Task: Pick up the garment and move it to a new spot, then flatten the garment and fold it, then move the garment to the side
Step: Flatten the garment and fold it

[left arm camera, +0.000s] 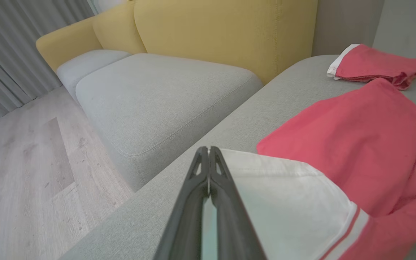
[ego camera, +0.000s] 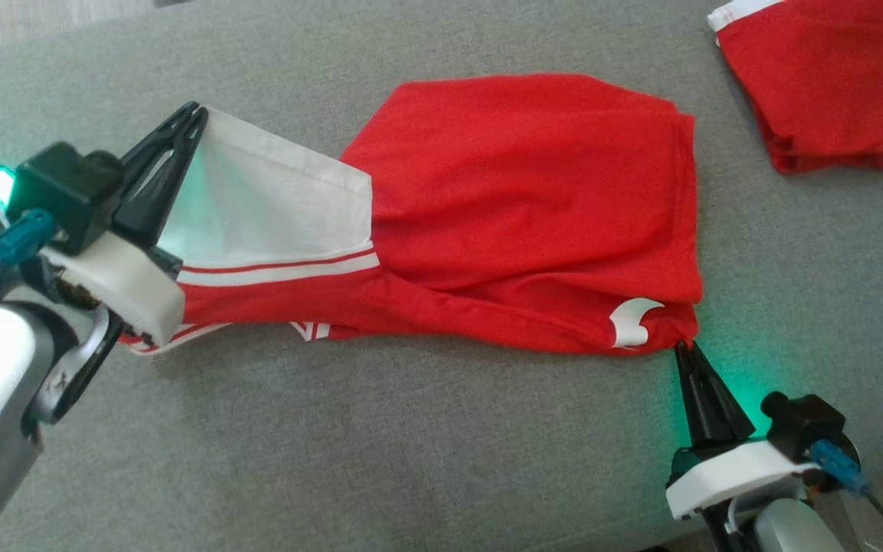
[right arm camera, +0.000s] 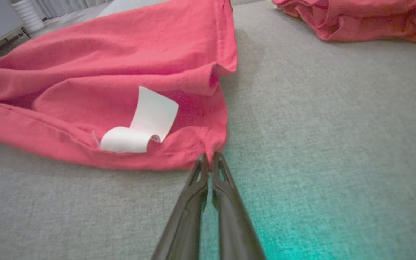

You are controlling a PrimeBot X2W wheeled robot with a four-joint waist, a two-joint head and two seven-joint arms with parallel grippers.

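Note:
The garment (ego camera: 518, 192) is red with a white panel and white stripes, lying folded over on the grey cushion (ego camera: 380, 445). My left gripper (ego camera: 198, 113) is shut on the garment's white corner at the left, seen up close in the left wrist view (left arm camera: 208, 148) with white cloth (left arm camera: 284, 195) beside the fingers. My right gripper (ego camera: 683, 346) is shut on the garment's red lower right corner; in the right wrist view its tips (right arm camera: 209, 156) pinch the red hem (right arm camera: 213, 142). A curled white label (right arm camera: 139, 130) lies on the red cloth near that corner.
A second red garment (ego camera: 825, 84), folded, lies at the cushion's far right corner. A yellow-backed sofa (left arm camera: 229, 32) with a grey seat (left arm camera: 157, 97) stands beyond the cushion's left end, with wooden floor (left arm camera: 24, 169) beside it.

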